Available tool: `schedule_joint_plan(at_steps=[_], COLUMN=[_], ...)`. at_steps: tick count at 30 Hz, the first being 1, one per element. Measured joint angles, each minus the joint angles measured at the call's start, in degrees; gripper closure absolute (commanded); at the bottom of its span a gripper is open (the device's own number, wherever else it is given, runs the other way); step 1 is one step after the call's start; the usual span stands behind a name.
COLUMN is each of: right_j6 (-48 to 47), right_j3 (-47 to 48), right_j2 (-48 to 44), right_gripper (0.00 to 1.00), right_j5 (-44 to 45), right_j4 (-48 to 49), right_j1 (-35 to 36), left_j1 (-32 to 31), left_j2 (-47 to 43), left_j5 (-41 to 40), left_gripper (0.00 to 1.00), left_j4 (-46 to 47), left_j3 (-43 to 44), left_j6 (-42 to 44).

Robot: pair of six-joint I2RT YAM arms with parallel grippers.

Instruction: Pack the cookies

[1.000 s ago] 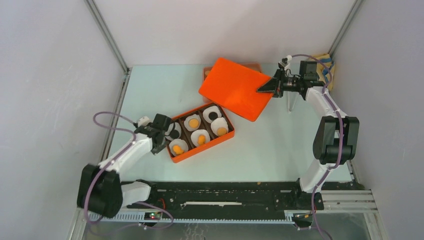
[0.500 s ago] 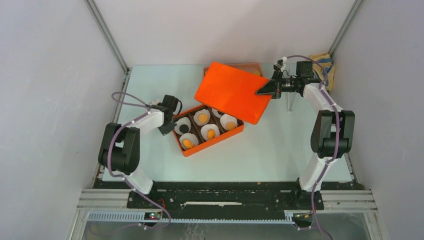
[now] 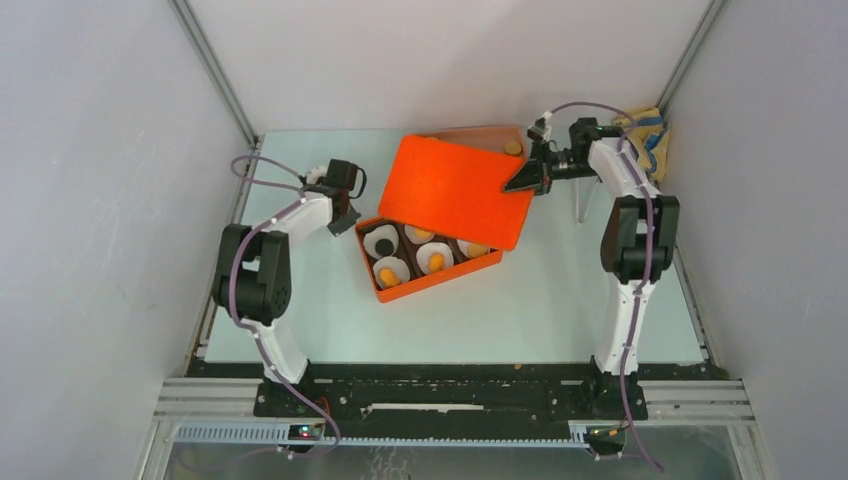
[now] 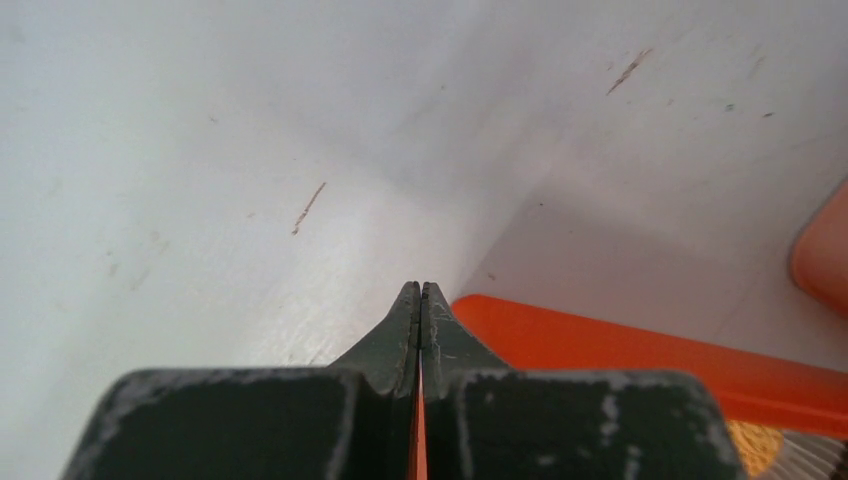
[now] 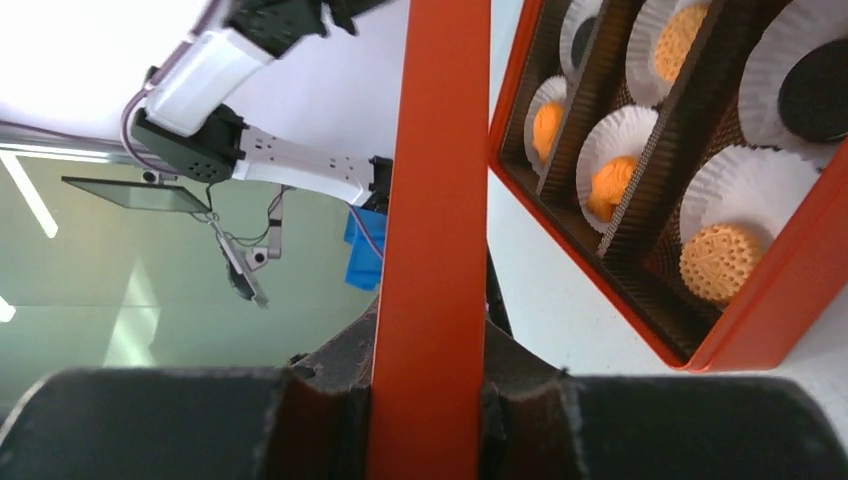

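Note:
The orange box holds orange cookies and two black cookies in white paper cups. My right gripper is shut on the right edge of the orange lid, which hangs tilted over the box's far side. In the right wrist view the lid's edge runs up between the jaws of the right gripper, with cookies in the box to the right. My left gripper is shut and empty at the box's left end; the left wrist view shows the left gripper beside the box rim.
A second orange tray with a loose cookie lies behind the lid. A yellow and blue object sits in the back right corner. Grey walls close in the table on three sides.
The box has slid right and away from the near edge with the left gripper at its end. The right gripper has held the lid nearly in place, and it now overlaps the box's far side.

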Motion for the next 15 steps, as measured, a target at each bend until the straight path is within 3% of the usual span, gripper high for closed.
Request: schedule_joint_plan(at_steps=[7, 11, 15], right_j6=[-10.73, -11.85, -10.08], right_j3=[2.47, 2.69, 2.47], right_j2=[8.66, 9.01, 9.01], right_gripper=[1.00, 1.00, 1.00], right_j5=[5.49, 7.37, 7.32], right_j4=[-13.73, -15.26, -13.86], right_j1=[7.50, 11.19, 12.55], left_j1=[-0.61, -3.45, -5.29], left_j2=[-15.52, -28.48, -32.09], left_j5=[-5.75, -9.38, -10.54], left_gripper=[1.00, 1.00, 1.00], left_j4=[-1.68, -1.60, -1.84], left_j3=[-0.90, -5.07, -7.67], left_j6=[1.20, 1.55, 1.68])
